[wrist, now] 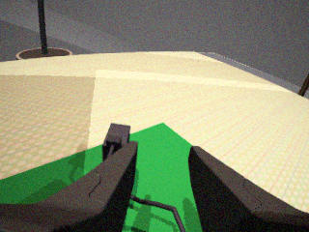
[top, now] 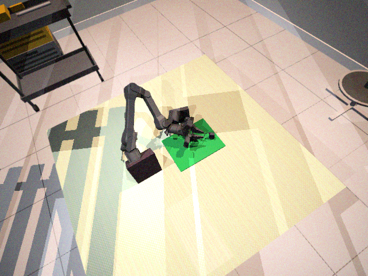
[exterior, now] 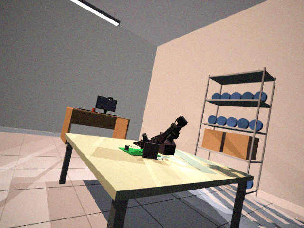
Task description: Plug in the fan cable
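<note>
Tool (top: 203, 135) (exterior: 135, 143) (wrist: 164, 151) parted partway, holding nothing.
Plug (top: 211, 135) (exterior: 127, 147) (wrist: 117, 135) at the board's (top: 190, 161) (exterior: 134, 153) (wrist: 161, 159) right corner from above, seating unclear; cable (wrist: 154, 203) close under the fingers, likely to snag and perhaps tug a loose plug free.

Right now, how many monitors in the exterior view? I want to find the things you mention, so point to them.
1. The monitor (exterior: 106, 103) stands on the desk (exterior: 121, 129) against the grey wall, beside a red cup (exterior: 93, 109). Nothing there looks likely to hide another.
</note>
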Robot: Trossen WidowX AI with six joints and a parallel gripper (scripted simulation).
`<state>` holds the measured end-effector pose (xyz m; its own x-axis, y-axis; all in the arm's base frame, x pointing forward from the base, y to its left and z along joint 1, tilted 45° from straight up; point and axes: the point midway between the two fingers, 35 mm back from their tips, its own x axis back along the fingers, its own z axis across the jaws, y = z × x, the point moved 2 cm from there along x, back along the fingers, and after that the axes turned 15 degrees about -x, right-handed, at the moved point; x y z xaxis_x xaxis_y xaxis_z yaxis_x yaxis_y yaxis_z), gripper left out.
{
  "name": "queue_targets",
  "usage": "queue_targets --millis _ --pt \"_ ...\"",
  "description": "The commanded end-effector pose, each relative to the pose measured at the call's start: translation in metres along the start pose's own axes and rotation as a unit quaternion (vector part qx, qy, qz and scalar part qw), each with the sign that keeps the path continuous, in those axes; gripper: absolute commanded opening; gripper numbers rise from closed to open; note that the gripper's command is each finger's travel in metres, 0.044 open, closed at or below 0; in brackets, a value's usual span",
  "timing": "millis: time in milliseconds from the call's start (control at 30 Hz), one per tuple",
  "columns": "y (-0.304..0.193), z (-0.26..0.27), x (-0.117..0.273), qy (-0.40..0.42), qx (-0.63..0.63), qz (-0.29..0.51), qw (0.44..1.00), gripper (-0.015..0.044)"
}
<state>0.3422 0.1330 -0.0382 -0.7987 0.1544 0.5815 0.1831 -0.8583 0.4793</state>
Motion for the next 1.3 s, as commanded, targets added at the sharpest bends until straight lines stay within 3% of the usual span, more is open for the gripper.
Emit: queue_targets --millis 0,333,733,1267 --pt "0.001 0.021 0.022 0.034 -0.013 0.011 0.999 0.0140" --pt "0.011 0.016 0.046 0.034 -0.013 0.010 0.999 0.0140" --pt "0.005 0.016 0.022 -0.020 0.051 0.068 0.996 0.0440" --pt "0.003 0.012 -0.005 -0.093 0.121 0.171 0.973 0.0440"
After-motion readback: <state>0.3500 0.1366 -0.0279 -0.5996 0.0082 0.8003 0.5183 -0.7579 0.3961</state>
